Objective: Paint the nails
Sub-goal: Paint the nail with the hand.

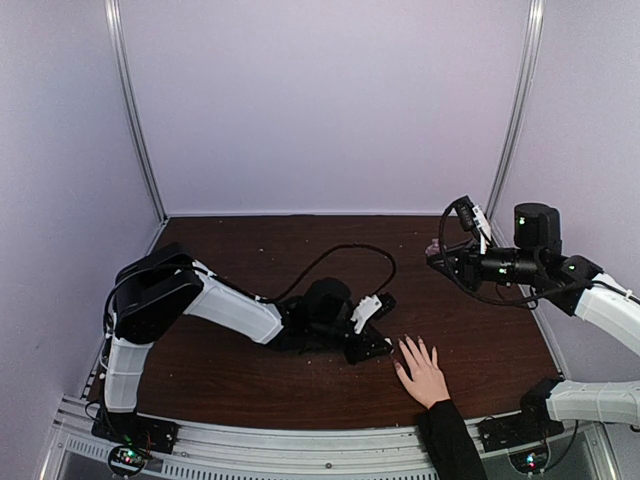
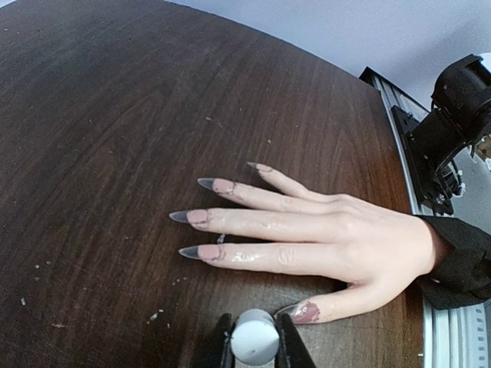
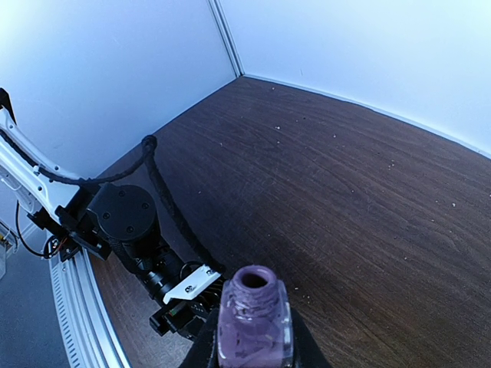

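Nails [image 2: 192,217]: five, long and pointed like almonds, with smoky translucent tips over pinkish beds. They belong to a light-skinned hand [image 2: 337,241] lying palm down on the table [image 2: 115,115], near its front edge between the two arms. The fingers are spread, probably so that each nail can be reached on its own. The thumb's nail carries a patchy mauve coat; the other four look bare or only faintly tinted.

Sleeve [image 2: 460,261]: black cloth, soft and matte, closing off the wrist.

Left pincer [image 2: 255,351]: low over the table just beside the thumb, clamped narrowly on a pale, round, smooth cap [image 2: 255,333]. The cap probably serves as the brush handle, but no bristles are visible.

Right pincer [image 3: 255,351]: raised well apart from the hand, closed around a small clear bottle [image 3: 255,318] of purple polish. The bottle is squarish and glossy, its open neck smeared with polish. It is held upright, presumably to prevent spills and to offer its mouth for dipping.

Table: dark brown wood grain, flecked with pale specks.
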`<action>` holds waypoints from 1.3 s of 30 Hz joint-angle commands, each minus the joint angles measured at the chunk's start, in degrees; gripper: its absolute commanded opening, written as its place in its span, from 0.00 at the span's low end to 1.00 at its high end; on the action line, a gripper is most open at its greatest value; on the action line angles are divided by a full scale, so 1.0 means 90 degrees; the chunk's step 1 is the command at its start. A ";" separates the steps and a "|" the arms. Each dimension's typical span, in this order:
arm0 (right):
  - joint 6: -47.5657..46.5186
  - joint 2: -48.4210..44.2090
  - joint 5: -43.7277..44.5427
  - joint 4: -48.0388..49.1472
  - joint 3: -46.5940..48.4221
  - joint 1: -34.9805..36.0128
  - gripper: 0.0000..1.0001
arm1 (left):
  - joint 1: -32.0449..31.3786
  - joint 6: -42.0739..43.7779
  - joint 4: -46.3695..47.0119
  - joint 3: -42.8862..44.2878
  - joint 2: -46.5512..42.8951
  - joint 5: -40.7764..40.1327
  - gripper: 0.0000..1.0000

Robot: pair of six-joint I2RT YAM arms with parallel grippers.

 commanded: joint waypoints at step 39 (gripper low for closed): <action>0.0046 -0.0053 -0.0017 0.0192 -0.0058 -0.0034 0.00 | -0.0013 -0.0054 0.0763 0.0034 0.0019 0.0797 0.00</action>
